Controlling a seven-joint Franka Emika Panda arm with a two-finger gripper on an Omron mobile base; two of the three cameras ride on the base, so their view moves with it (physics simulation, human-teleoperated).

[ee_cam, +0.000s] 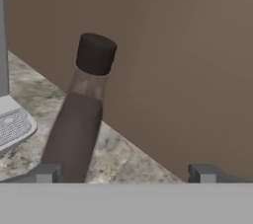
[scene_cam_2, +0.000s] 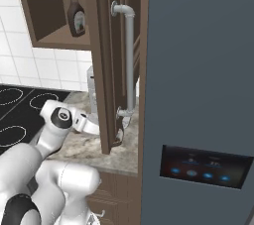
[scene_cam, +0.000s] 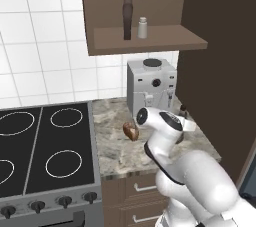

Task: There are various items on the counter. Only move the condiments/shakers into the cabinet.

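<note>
We have reached low and to the right, into the corner where the counter (scene_cam: 112,148) meets the tall brown panel on the right, because the last dark brown bottle (ee_cam: 79,114) stands there on the stone, just beside that panel and to the right of the silver coffee machine (scene_cam: 150,88). In the hand view the bottle sits between our two fingertips (ee_cam: 47,172), nearer the left one, with its black cap up and away from us. The gripper (ee_cam: 123,173) is spread wide, with one tip touching or nearly touching the bottle's side and the other well clear, so nothing is held yet. The bottle looks tilted in that view, though this may be the roll of the hand rather than the bottle itself.

Up in the cabinet (scene_cam: 150,41) the work is mostly done: one dark bottle (scene_cam: 127,16) and the small pale shaker (scene_cam: 142,27) stand upright side by side on the shelf, near its front edge — placed there as the task asks. The brown food lump (scene_cam: 131,131) lies on the counter to the left of our wrist, and rightly so, since it is no condiment and should be left alone.

We judge the step in hand to be the grasp of this third bottle. The tight corner is the risk — the panel leaves little room, and the off-centre bottle could tip as the fingers close.
</note>
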